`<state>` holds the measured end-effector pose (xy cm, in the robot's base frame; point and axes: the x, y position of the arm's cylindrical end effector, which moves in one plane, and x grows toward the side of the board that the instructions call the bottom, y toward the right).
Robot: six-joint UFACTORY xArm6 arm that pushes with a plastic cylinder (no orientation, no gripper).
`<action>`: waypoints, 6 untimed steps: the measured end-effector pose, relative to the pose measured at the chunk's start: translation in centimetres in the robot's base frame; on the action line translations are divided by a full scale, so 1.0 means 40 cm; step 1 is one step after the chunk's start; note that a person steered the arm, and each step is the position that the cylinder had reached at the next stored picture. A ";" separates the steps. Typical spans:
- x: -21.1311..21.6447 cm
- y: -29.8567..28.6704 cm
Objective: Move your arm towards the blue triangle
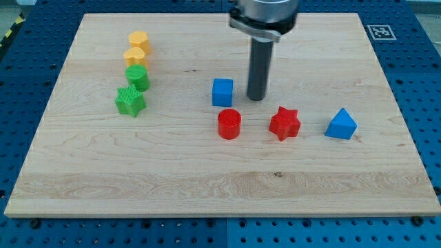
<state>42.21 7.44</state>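
Blue triangle (341, 125) sits on the wooden board (207, 186) toward the view's right, the last in a loose row of three blocks across the middle; to its left stands a red star (284, 123), and further left a red cylinder (229, 124). My tip (256, 98) rests on the board just to the right of a blue cube (222, 91), close beside it but with a sliver of wood showing between them, and above the gap between the red cylinder and the red star. The rod is a plain dark shaft (no jaws to spread or press together) and it holds nothing; its metal mount runs out of the view's top. The blue triangle lies well apart from my tip, to the view's right and slightly lower. Near the view's upper left, four blocks form a tight column: two orange blocks, one (139, 40) above the other (135, 56), then a green cylinder (138, 77), then a green star (129, 101) at the foot. A blue pegboard table (420, 55) surrounds the board.
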 end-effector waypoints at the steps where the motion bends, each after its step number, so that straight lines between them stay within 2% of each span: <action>1: -0.001 0.148; 3: 0.034 0.384; 4: 0.109 0.436; 5: 0.190 0.449; 6: 0.281 0.390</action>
